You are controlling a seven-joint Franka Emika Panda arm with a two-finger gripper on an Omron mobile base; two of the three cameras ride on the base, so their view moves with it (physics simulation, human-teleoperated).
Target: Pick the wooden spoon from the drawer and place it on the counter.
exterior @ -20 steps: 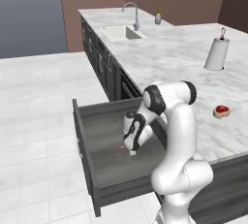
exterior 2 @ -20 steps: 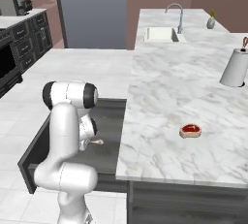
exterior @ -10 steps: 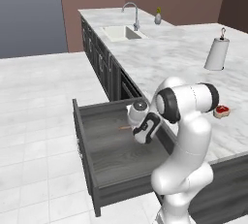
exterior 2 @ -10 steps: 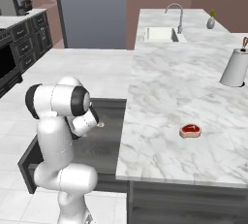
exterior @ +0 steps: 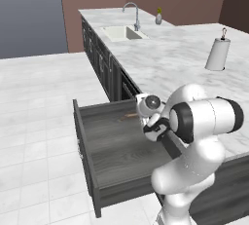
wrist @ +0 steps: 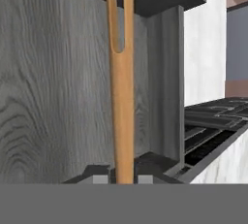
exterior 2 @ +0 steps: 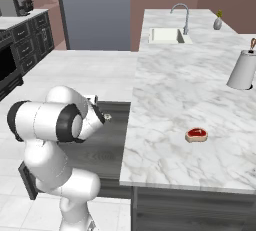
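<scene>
Spoon is pinched at its handle end by the closed tool, hanging over the drawer near its back corner; held so near the tip, it could swing, slip out, or clip the table edge on the way up. Bowl end is cut off in hand view, and base views barely show spoon, w/ tool mostly behind the arm.

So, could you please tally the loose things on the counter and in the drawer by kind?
Wooden spoon: 1
Paper towel roll: 1
Small red round thing: 1
Small bottle by the sink: 1
Total: 4
</scene>
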